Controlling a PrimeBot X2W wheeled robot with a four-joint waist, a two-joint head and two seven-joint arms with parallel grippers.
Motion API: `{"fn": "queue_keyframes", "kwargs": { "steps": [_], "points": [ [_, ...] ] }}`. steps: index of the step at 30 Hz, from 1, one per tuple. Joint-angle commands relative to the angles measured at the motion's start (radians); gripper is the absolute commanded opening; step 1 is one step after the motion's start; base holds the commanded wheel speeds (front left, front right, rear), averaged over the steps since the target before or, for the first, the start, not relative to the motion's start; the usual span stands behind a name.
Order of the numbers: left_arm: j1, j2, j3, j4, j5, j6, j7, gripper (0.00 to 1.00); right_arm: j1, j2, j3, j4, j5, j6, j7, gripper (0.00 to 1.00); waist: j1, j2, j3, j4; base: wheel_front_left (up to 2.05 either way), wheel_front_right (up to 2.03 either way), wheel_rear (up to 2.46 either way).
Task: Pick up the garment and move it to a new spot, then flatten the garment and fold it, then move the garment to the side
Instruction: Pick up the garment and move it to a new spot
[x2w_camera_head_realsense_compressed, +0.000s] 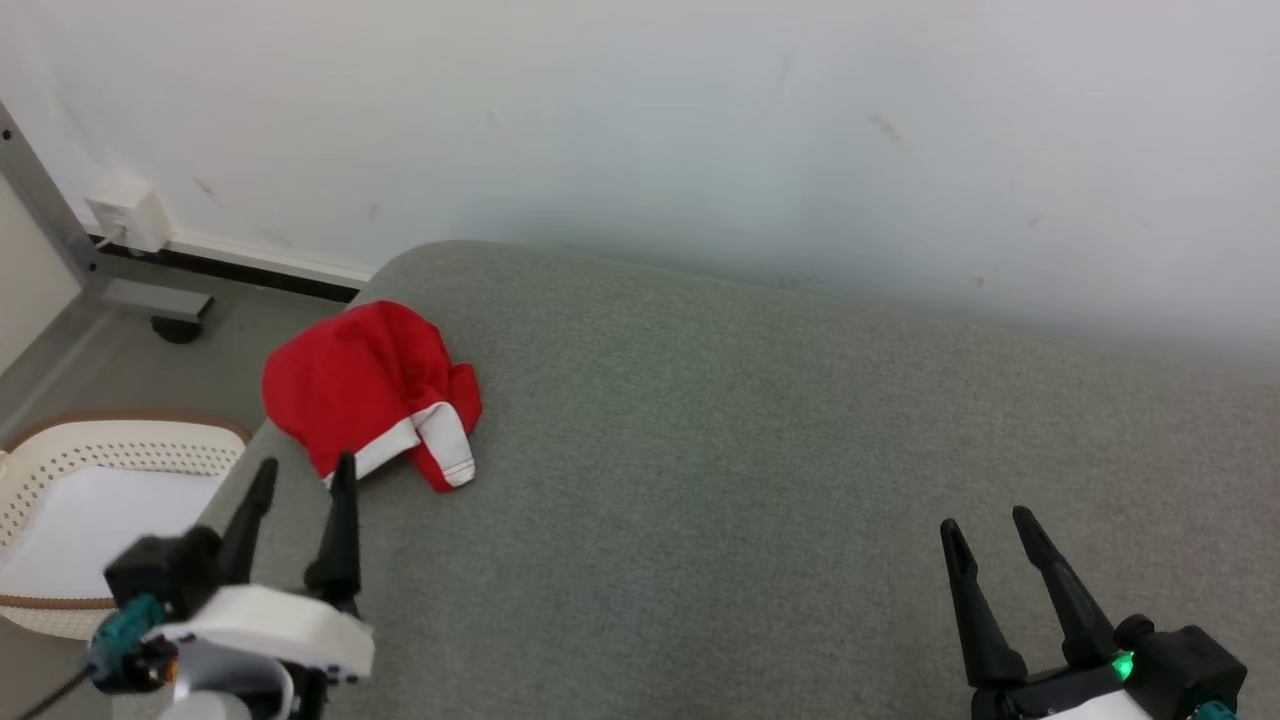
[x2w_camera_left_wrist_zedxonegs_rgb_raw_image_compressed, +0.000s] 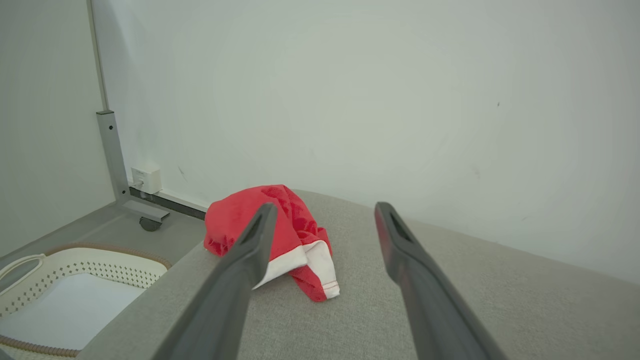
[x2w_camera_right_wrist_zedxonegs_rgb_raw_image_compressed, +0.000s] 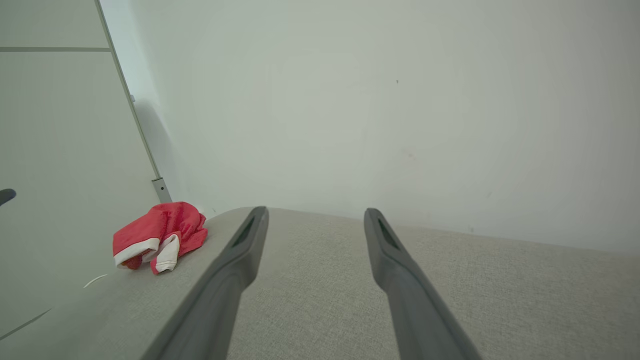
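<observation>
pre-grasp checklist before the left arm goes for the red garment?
1. Left gripper open, empty: ok.
2. Right gripper open, empty: ok.
3. Crumpled red garment with white trim just ahead of the left fingers, untouched: ok.
4. Garment flat: not ok, bunched.
5. Bare grey fabric surface to the garment's right for a new spot: ok.
6. Garment's left edge fully supported by the surface: cannot tell.
</observation>
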Motion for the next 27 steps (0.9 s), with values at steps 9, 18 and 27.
{"fn": "queue_keyframes", "kwargs": {
  "steps": [9, 18, 27],
  "points": [
    [-0.272, 0.132, 0.079, 0.060, -0.064, 0.045, 0.297, 1.00, -0.088, -0.020, -0.002, -0.083, 0.022, -0.002, -0.003, 1.00, -0.0001, -0.0001, 0.144, -0.101, 0.00, 0.00, 0.00],
    [-0.484, 0.234, 0.164, 0.339, -0.134, 0.055, 0.369, 1.00, -0.147, -0.036, 0.011, -0.150, 0.006, -0.002, -0.003, 1.00, -0.0001, -0.0001, 0.259, -0.165, 0.00, 0.00, 0.00],
    [-0.623, 0.296, 0.184, 0.598, -0.166, 0.050, 0.385, 1.00, -0.196, -0.018, 0.014, -0.186, -0.005, -0.002, -0.003, 1.00, -0.0001, -0.0001, 0.360, -0.239, 0.00, 0.00, 0.00]
  ]
}}
